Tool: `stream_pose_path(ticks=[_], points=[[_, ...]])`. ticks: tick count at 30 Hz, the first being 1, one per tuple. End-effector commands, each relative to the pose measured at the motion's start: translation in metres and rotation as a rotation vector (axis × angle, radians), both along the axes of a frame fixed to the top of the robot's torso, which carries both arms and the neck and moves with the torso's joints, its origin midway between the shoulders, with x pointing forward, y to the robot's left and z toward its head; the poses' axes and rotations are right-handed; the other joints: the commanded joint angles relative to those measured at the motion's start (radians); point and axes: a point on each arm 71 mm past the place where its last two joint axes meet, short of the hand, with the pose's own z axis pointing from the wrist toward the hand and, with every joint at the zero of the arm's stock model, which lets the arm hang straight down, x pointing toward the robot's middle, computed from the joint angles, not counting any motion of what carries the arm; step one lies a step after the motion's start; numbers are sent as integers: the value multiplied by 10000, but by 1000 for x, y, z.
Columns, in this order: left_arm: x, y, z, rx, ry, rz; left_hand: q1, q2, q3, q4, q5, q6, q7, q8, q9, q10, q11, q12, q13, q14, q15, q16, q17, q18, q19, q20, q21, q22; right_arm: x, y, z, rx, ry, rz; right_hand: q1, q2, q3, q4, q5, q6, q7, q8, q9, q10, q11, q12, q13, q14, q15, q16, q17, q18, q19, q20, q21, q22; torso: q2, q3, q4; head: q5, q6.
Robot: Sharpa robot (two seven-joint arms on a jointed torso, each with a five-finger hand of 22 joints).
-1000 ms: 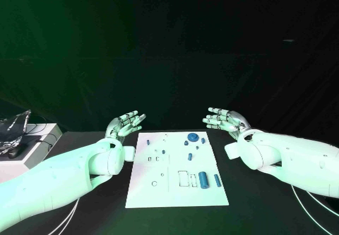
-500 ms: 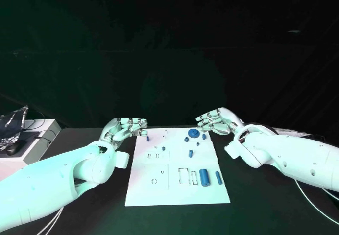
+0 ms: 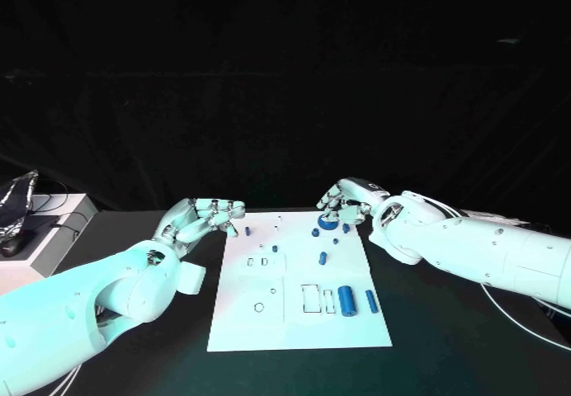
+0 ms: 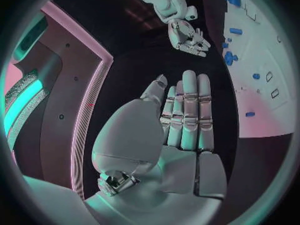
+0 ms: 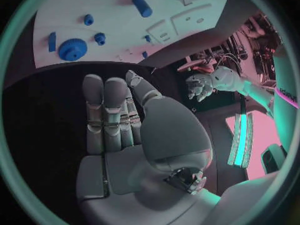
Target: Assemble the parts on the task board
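Right hand descended toward board's far edge, left hand rose since second ago. Left hand (image 3: 212, 216) empty, fingers apart, left of task board (image 3: 298, 330). Right hand (image 3: 347, 202) empty, over gear (image 3: 327, 221), upper centre frame. Parts untouched; first pick pending.

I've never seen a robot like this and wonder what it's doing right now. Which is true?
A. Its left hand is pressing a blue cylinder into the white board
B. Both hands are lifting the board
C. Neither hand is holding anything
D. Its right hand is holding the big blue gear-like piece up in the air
C: the left hand and right hand hover by the far end of the task board, and the wrist views show nothing in their fingers.
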Motion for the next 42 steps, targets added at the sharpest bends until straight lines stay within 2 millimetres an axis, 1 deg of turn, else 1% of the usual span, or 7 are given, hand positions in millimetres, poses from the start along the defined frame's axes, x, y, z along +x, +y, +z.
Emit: stream_pose_path(ticks=[1,5,7,10,13,22,42], points=[[-3,-6,5,126,-87,-527,-92,1,-77,7,-13,-86,-14,-37,-5,-62,-1,17,13,-139,11,293,217,22,-84,66,140,89,3,3,-2,-1819,-102,-249,-204,-257,83,148,202,-61,1,3,-10,-223,53,13,-6,-108,75,565,331,130,276,35,644,955,156,-69,159,-73,-13],[-4,-4,8,134,-128,-502,-115,-6,-127,31,-18,-105,-8,-39,-5,-77,3,14,11,-270,23,484,310,57,-183,101,272,171,4,9,-1,-1997,125,-354,-833,-644,-132,634,571,-358,-47,23,-25,-225,68,35,16,-272,69,997,554,122,1553,-10,1999,2983,270,-88,243,-150,-25],[-4,-3,9,141,-138,-486,-123,10,-148,53,-24,-102,-10,-37,-5,-74,6,15,11,-287,19,569,325,75,-215,113,331,201,5,12,-1,-2104,206,-392,-651,-719,-146,806,474,-468,-41,-7,-24,-350,103,18,9,-400,145,1323,718,389,1744,91,1781,2769,311,-96,274,-192,-45],[-4,-3,11,143,-156,-463,-108,14,-178,72,-11,-107,-5,-36,-4,-78,8,19,13,-328,26,643,308,94,-252,132,389,223,6,16,-2,-2401,272,-506,-173,-532,406,592,454,-287,-37,9,-19,-244,80,9,-1,-448,121,1478,790,590,1803,115,1440,2350,380,-121,338,-265,-69],[-4,-2,12,148,-170,-432,-103,16,-187,78,-10,-115,-6,-40,-6,-79,7,19,14,-327,26,671,302,100,-255,136,409,229,8,16,-4,-2731,344,-619,-335,-782,1118,447,598,-122,-48,-10,-30,-258,93,14,1,-513,159,1612,801,728,1974,192,1114,2220,442,-137,401,-336,-73],[-4,0,13,148,-205,-389,-120,33,-226,139,-14,-132,3,-38,-5,-54,2,19,14,-272,9,881,352,119,-227,125,528,279,11,15,-9,-3279,391,-767,-320,-974,993,661,154,-38,-34,9,-21,-719,212,12,1,-533,249,1670,668,967,2042,282,337,1648,546,-178,535,-480,-91],[-1,5,13,160,-232,-256,-86,46,-249,178,-8,-158,13,-40,-6,-72,7,18,14,-339,17,1002,318,128,-267,127,618,312,13,10,-17,-3643,592,-956,-108,-986,749,984,209,-2,-36,7,-20,-950,268,12,-2,-596,296,1873,311,1070,2459,341,-1029,2518,713,-211,674,-584,-67]])
